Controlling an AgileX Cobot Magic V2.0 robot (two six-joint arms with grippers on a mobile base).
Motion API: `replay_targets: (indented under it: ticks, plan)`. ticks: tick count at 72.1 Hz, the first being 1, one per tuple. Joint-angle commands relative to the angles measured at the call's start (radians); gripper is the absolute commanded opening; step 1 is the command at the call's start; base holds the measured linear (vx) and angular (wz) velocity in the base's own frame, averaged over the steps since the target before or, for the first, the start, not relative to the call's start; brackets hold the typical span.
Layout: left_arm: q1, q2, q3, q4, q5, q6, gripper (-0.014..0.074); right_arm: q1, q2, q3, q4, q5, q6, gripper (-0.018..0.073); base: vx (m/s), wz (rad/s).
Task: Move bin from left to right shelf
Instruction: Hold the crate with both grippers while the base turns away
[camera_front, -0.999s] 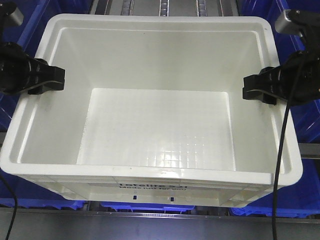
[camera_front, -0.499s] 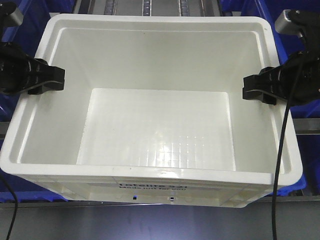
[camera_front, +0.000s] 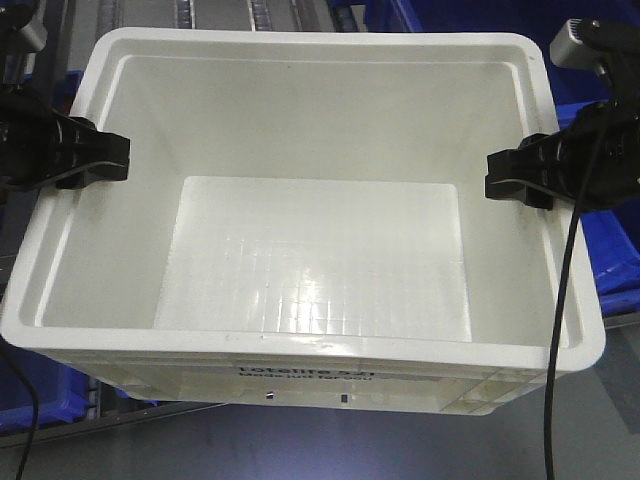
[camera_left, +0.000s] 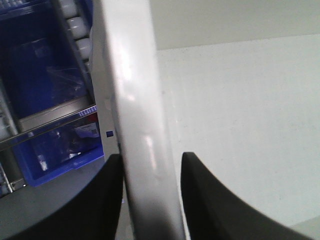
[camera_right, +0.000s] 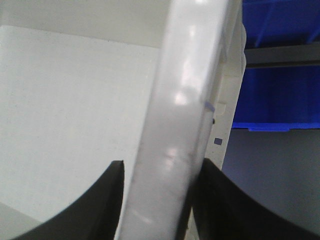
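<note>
Behind your large white rectangular plastic bin (camera_front: 320, 250), the blue plastic bins (camera_front: 612, 262) and roller shelf (camera_front: 265, 14) slid leftward, baring grey floor (camera_front: 300, 445). Your left claw (camera_front: 108, 160) and right claw (camera_front: 508, 182) clamped its opposite rims, carrying it aloft.

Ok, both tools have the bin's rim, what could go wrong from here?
1. Left tool and right tool pinch the bin only by its smooth rim; uneven arm motion could tilt or slip it.
2. The right cable hangs across the front corner and may snag.
</note>
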Motion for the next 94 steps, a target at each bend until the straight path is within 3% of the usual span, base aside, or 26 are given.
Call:
replay_targets:
  ticks: [1,94]
  plan:
    - [-0.008,-0.047,-0.035,-0.059,-0.065,0.046,0.0003,-0.004,-0.033,-0.036,0.008,-0.089,-0.030,-0.0005,-0.09,-0.47]
    - [-0.008,-0.047,-0.035,-0.059,-0.065,0.046,0.0003,-0.004,-0.033,-0.036,0.008,-0.089,-0.030,-0.0005,-0.05,-0.45]
